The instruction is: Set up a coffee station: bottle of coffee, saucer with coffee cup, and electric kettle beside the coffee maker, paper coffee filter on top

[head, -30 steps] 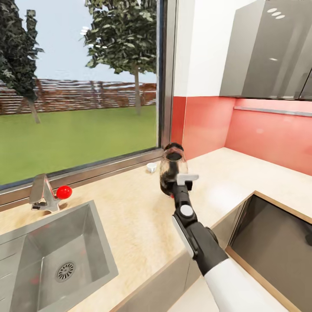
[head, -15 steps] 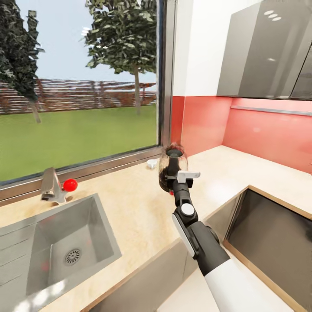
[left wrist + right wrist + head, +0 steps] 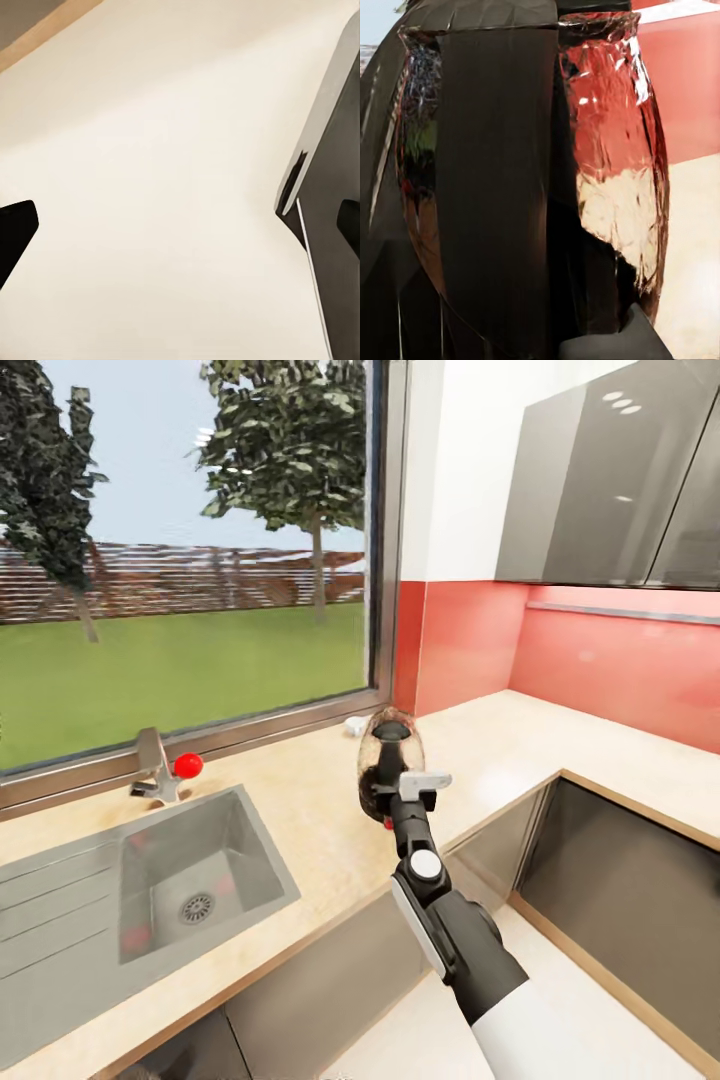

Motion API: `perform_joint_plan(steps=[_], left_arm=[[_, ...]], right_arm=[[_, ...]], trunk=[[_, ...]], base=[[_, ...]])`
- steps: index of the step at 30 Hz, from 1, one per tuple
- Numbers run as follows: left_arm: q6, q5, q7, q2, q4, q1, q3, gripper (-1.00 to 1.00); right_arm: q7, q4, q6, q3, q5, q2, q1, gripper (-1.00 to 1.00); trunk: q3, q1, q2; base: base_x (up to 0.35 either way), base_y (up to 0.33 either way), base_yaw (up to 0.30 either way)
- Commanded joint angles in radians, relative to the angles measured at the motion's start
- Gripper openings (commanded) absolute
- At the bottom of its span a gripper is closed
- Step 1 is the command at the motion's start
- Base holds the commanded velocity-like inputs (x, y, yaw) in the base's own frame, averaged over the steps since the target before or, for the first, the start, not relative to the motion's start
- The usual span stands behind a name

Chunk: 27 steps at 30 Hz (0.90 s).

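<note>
The electric kettle (image 3: 391, 765), a rounded clear glass body with a black handle, sits directly at the end of the right arm, right in front of the right gripper (image 3: 397, 797), over the light wood table (image 3: 320, 830) just inside its front edge, near the corner where the worktop turns along the red wall (image 3: 470, 640). In the head view the arm reaches forward from the lower right, and its white wrist bracket lies against the near side of the kettle, hiding the fingers, so I cannot tell from there whether they are spread or pressed on the handle. In the right wrist view the kettle (image 3: 607, 172) is very close to the camera: the broad black handle band runs upright down the middle with the reflective glass bulging beside it, but the fingertips themselves cannot be made out, so the grip remains uncertain. Whether the kettle's base touches the table or is lifted off it cannot be told. Behind the kettle, by the window frame, lies a small white object (image 3: 353, 725), too small to identify. To the left, well apart from the kettle, the steel sink (image 3: 190, 880) is set into the table, with its tap (image 3: 152, 765) and a red knob (image 3: 187, 765) at the back. The left wrist view looks down on a pale surface, with the dark tips of the left gripper (image 3: 180, 225) at either edge, standing wide apart and holding nothing.
</note>
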<state>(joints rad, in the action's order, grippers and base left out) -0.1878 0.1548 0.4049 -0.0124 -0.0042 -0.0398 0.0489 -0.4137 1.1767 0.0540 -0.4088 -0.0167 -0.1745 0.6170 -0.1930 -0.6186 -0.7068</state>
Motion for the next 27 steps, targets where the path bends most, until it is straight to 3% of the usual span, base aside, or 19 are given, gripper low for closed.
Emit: perform_joint_plan(steps=[1, 5, 17, 21, 27], left_arm=[[-0.006, 0.006, -0.001, 0.001, 0.000, 0.000, 0.004, 1.00], [-0.007, 0.004, -0.001, -0.001, 0.000, 0.000, 0.005, 1.00], [-0.004, 0.003, 0.002, 0.002, -0.001, 0.000, 0.004, 1.00], [0.010, 0.000, -0.001, 0.024, -0.002, 0.005, 0.004, 1.00], [0.003, 0.002, -0.023, 0.027, 0.001, 0.000, 0.005, 1.00]], right_arm=[[-0.006, 0.001, 0.005, -0.002, 0.002, 0.000, 0.000, -1.00], [-0.007, -0.005, 0.003, -0.003, 0.002, 0.000, -0.016, -1.00], [-0.011, 0.051, 0.005, -0.004, 0.001, 0.000, -0.042, -1.00], [-0.022, 0.051, 0.008, 0.005, 0.005, 0.000, -0.041, -1.00], [-0.022, 0.060, 0.031, 0.001, 0.000, 0.000, -0.043, -1.00]], trunk=[[-0.001, 0.000, -0.001], [-0.002, 0.000, -0.001], [-0.005, 0.000, -0.001], [-0.005, 0.000, -0.001], [-0.005, 0.000, -0.001]], base=[[-0.080, 0.062, 0.000], [-0.019, 0.015, 0.083], [-0.001, 0.000, 0.268], [0.000, 0.000, 0.000], [0.000, 0.000, 0.000]])
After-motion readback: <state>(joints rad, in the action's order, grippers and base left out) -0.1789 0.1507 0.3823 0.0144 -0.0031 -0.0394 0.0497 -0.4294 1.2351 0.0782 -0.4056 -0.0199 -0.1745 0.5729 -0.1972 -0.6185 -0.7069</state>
